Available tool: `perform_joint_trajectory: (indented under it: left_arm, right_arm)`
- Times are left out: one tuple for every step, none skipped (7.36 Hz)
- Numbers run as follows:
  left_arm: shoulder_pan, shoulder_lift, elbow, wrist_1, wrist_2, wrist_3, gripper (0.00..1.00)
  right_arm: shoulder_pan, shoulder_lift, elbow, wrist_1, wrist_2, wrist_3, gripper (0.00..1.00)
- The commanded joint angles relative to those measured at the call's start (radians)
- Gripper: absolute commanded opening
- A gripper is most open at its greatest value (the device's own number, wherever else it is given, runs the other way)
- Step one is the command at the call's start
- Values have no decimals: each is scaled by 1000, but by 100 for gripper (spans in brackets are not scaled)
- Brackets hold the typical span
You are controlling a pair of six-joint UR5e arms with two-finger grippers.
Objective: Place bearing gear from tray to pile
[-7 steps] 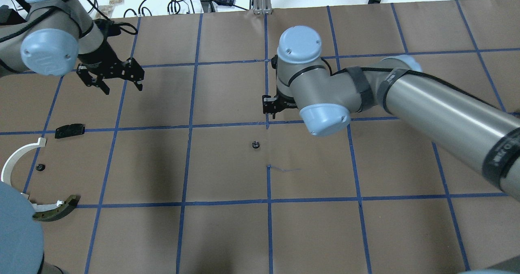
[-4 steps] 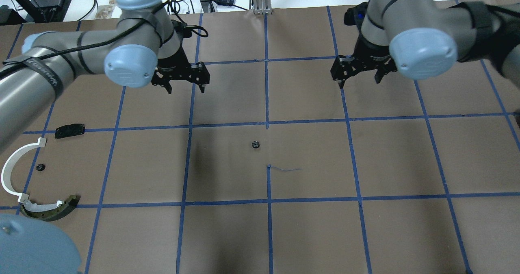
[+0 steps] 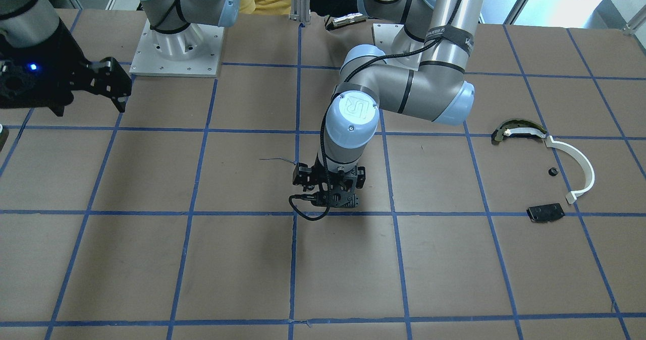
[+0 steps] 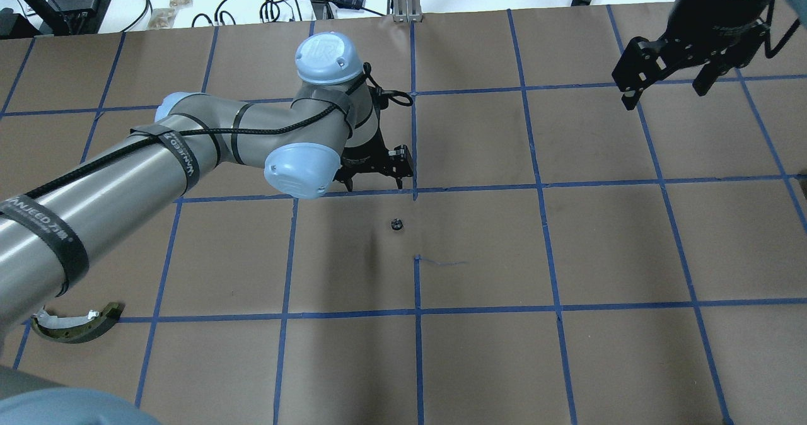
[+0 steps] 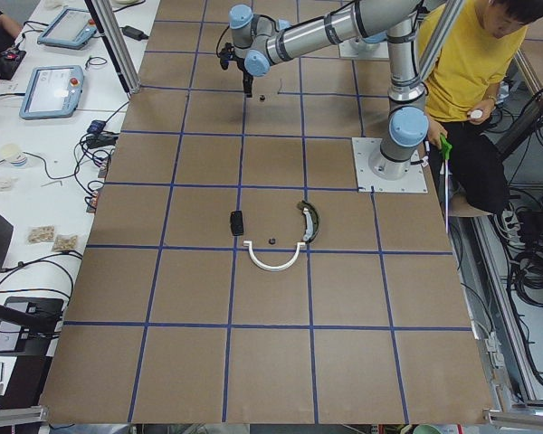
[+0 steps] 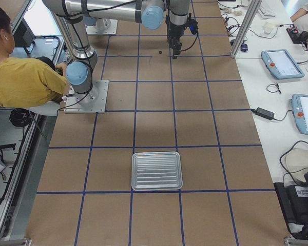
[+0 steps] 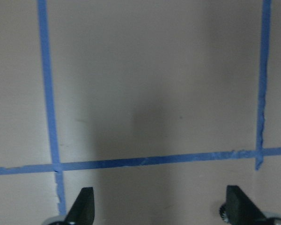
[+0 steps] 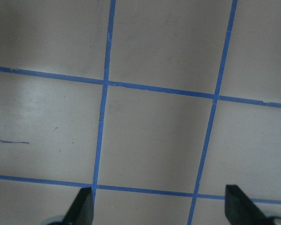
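Note:
The bearing gear [image 4: 396,224], a small black ring, lies on the brown table near its centre, also seen in the exterior left view [image 5: 263,96]. My left gripper [image 4: 375,184] is open and empty, pointing down just beyond the gear; its fingers [image 7: 84,206] show bare table and the edge of the gear between them. My right gripper [image 4: 662,97] is open and empty at the far right. The pile shows in the front view: white curved strip [image 3: 575,168], olive-and-black curved piece [image 3: 515,130], black plate [image 3: 545,212] and another small black gear [image 3: 552,171]. The silver tray [image 6: 157,170] holds nothing.
Blue tape lines grid the table. In the overhead view my left arm [image 4: 126,179] covers most of the pile; only the olive piece [image 4: 75,327] shows. A person in yellow [image 5: 471,54] sits behind the robot bases. Cables and pendants lie off the far edge.
My left arm has swung from the left side to the table's centre, ending just beyond the gear. My right arm has pulled back from the centre to the far right. The gear has not moved.

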Motion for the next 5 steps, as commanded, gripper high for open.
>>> perform_joint_trajectory:
  left_arm:
    - [-36,-39,-22,10,-17,-44,100]
    - [-43,-59,-22,10,-22,-47,100]
    - [-55,-71,-22,10,-19,-49,100]
    - [-64,-75,-22,10,-16,-39,95]
    - [-64,-75,-20,10,-16,-36,80]
  right_arm:
    - [89,-30,0,33,30,147,100]
    - [137,-30,2,30,26,185,100]
    - [148,-23,8,21,26,189,100]
    - [145,11,3,-4,20,175,100]
    - [138,73,-7,-51,19,173,100]
